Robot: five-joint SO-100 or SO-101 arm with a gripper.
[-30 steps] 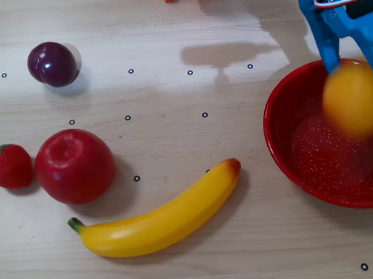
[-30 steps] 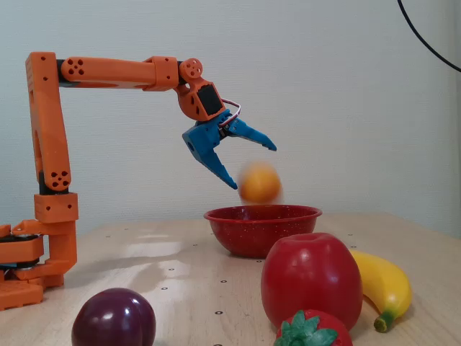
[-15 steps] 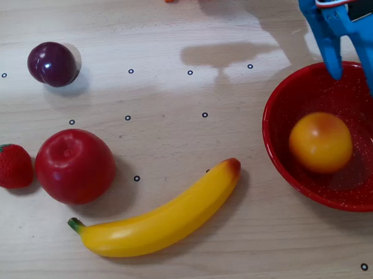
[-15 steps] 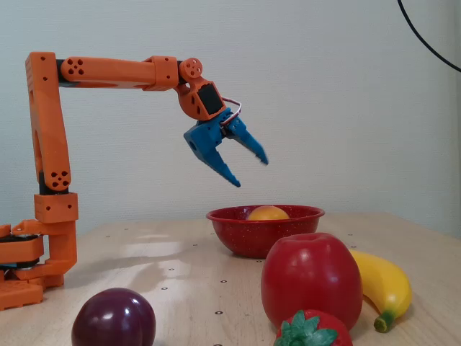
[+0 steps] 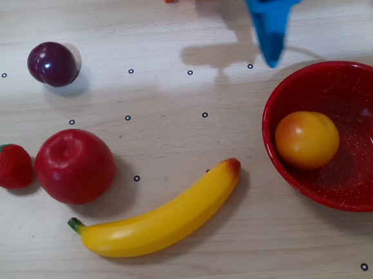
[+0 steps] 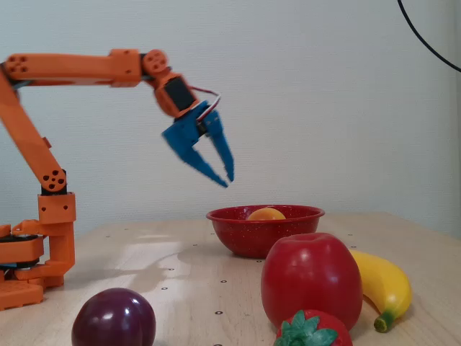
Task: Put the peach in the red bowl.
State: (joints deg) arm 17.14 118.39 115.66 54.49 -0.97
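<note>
**Peach down, claw pulling away**

Sitting now inside the red bowl, toward its left side in the overhead view: the peach, resting on the speckled floor and no longer blurred in mid-fall as a second ago. Showing only as an orange crown above the bowl's rim in the fixed view. Settling slightly leftward compared with half a second back.

Drawing back from over the bowl: the claw, now hanging over bare desk just beyond the bowl's upper-left edge in the overhead view. Lifting and retreating toward the base in the fixed view too, with the claw well above and to the left of the bowl. Holding nothing, fingers narrowed to a slim gap at the tips, far closer together than at release.

Lying untouched elsewhere on the desk: plum, strawberry, apple and banana, all well apart from the bowl except the banana, whose reddish tip is reaching near the rim.

Meaning for the task: looking essentially finished, with the fruit delivered and released. Remaining only, by the look of it, a return of the arm to rest, with little at risk as long as the bowl is not bumped.
</note>
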